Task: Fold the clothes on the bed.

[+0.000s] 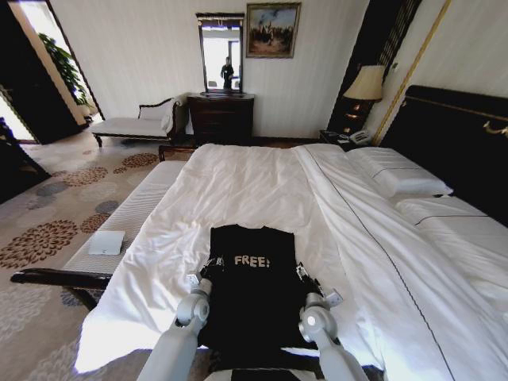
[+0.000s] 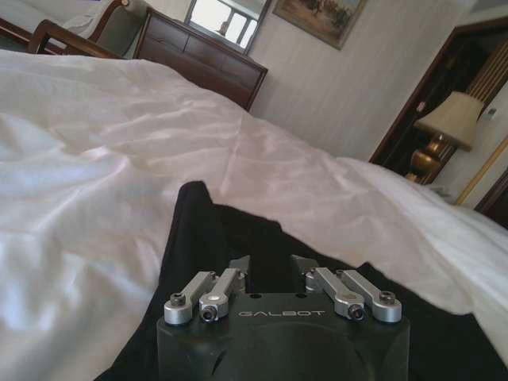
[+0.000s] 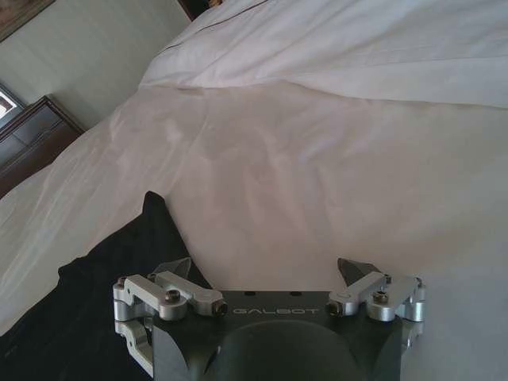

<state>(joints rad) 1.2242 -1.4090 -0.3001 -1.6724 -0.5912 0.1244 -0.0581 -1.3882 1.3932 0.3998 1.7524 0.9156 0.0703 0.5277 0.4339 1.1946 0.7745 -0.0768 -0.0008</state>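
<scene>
One black T-shirt (image 1: 252,290) on bed (image 1: 262,186); left gripper (image 2: 270,268) narrowly parted, right gripper (image 3: 266,274) spread

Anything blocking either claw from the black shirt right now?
Nothing visible. The black T-shirt lies flat on the bed, with the left claw and right claw at its side edges, bare sheet around.

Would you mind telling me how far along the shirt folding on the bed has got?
Done: the black T-shirt lies flat on the bed, lettering up, sleeves apparently tucked. In hand: the left gripper and right gripper sit at its two side edges, jaws open, the left one over black fabric, the right one at the edge beside white sheet. Left: the main folds; none shows yet.
</scene>
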